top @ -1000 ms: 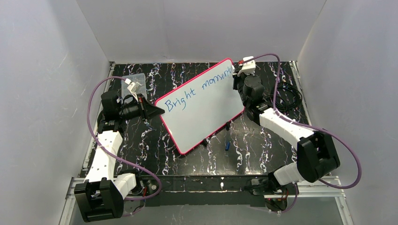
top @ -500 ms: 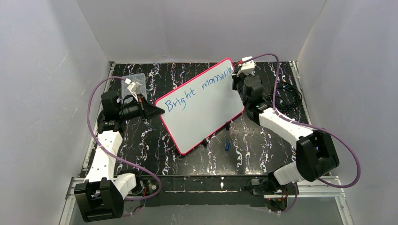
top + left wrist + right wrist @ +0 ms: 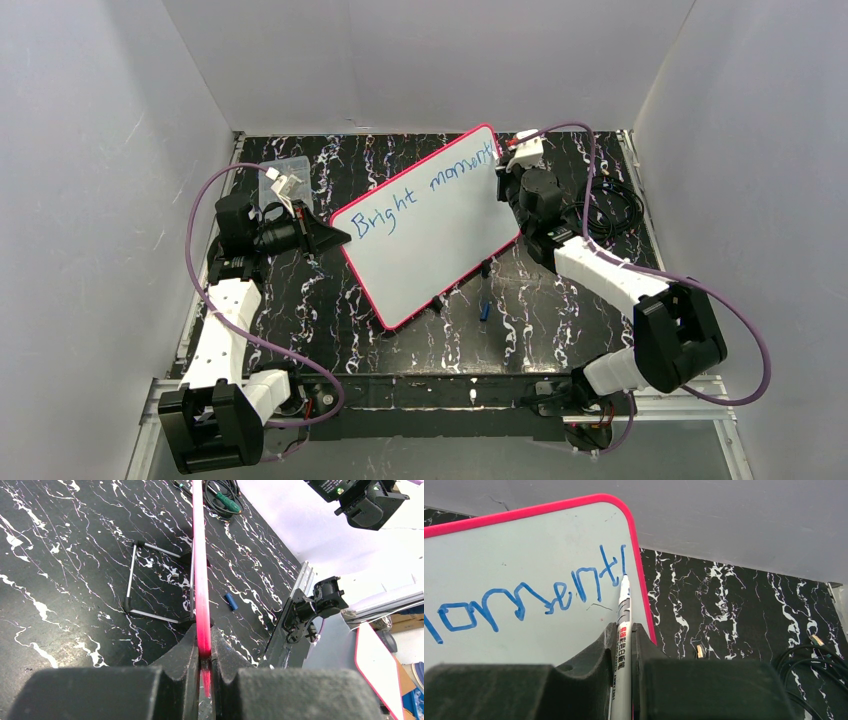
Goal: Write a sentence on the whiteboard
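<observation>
The whiteboard [image 3: 440, 240], white with a pink-red rim, stands tilted on the black marbled table. My left gripper [image 3: 337, 237] is shut on its left edge; in the left wrist view the rim [image 3: 200, 580] runs edge-on between the fingers of this gripper [image 3: 204, 652]. The sentence [image 3: 420, 195] reads "Bright moment" in blue. My right gripper [image 3: 623, 637] is shut on a white marker [image 3: 623, 620] at the board's top right corner [image 3: 505, 168]. The marker's tip touches the board right after the "t" of "moment" [image 3: 524, 602], at a short new stroke.
A clear plastic box [image 3: 285, 175] lies behind the left arm. A blue pen cap [image 3: 483, 310] [image 3: 230, 601] lies on the table in front of the board. A wire stand [image 3: 150, 585] props the board from behind. Black cables [image 3: 612, 210] [image 3: 814, 660] lie coiled at the right. Grey walls enclose three sides.
The right wrist has shifted slightly downward at the board's top right corner. The left arm and the whiteboard have stayed put.
</observation>
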`<state>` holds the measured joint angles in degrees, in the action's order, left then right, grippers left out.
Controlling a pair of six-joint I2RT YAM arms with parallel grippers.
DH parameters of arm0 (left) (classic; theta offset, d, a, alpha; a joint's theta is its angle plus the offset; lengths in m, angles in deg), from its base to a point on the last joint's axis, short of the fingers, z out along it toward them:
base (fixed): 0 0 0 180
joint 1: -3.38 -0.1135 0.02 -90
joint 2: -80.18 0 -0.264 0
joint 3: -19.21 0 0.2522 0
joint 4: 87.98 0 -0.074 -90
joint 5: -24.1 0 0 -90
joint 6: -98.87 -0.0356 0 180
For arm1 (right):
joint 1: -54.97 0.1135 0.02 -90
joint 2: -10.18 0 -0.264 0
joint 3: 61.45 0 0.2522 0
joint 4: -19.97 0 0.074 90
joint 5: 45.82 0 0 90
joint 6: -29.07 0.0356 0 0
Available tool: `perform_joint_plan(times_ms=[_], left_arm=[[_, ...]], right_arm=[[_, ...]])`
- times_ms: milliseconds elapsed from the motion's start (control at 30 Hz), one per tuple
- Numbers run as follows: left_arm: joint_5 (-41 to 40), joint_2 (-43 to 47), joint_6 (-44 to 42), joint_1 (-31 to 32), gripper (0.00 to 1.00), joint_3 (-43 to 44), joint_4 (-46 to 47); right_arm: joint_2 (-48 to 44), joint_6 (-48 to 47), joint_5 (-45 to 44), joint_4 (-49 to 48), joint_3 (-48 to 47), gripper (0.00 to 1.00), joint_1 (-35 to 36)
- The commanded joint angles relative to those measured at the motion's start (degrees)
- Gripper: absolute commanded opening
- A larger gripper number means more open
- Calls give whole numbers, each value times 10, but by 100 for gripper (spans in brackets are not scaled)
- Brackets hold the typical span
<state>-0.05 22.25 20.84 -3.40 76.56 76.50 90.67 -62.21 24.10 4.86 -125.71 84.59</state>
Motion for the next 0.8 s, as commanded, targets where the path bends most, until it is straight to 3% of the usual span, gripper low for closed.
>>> perform_joint_plan(times_ms=[0, 767], left_arm=[[22, 22, -12, -2, 0, 1, 32], [23, 24, -5, -2, 0, -1, 39]], right_arm=[[-9, 5, -14, -5, -5, 1, -1], [-6, 9, 2, 20, 3, 1, -1]])
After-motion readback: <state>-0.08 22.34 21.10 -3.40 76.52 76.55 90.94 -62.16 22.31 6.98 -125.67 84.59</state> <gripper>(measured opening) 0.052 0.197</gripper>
